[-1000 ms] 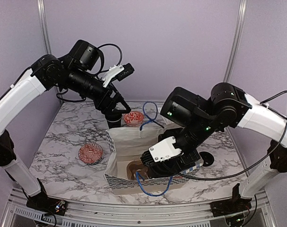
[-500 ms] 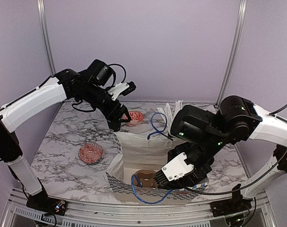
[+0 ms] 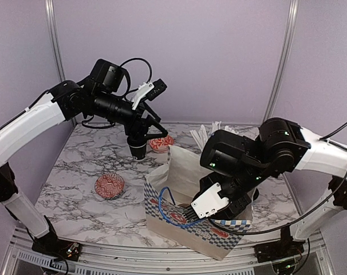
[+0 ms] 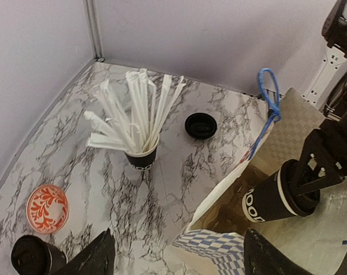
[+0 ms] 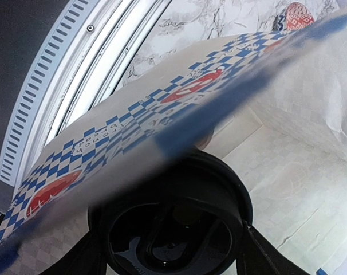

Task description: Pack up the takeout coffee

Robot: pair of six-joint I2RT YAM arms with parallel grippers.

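Bag [image 3: 182,169] stands taller now, right tool [image 5: 172,243] gripping cup [image 4: 265,200] inside.

Left arm [image 3: 42,114] reaches from the left edge to upper centre, left gripper [image 3: 139,135] pointing forward and partly down, jaws wide apart; right arm [image 3: 311,149] folds in from the right, right gripper [image 3: 190,213] clamped on a cup [image 5: 173,240], lower centre

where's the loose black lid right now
In the left wrist view the round black plastic lid lies flat on the marble table, right of the black cup of white sticks and left of the blue-handled paper bag.
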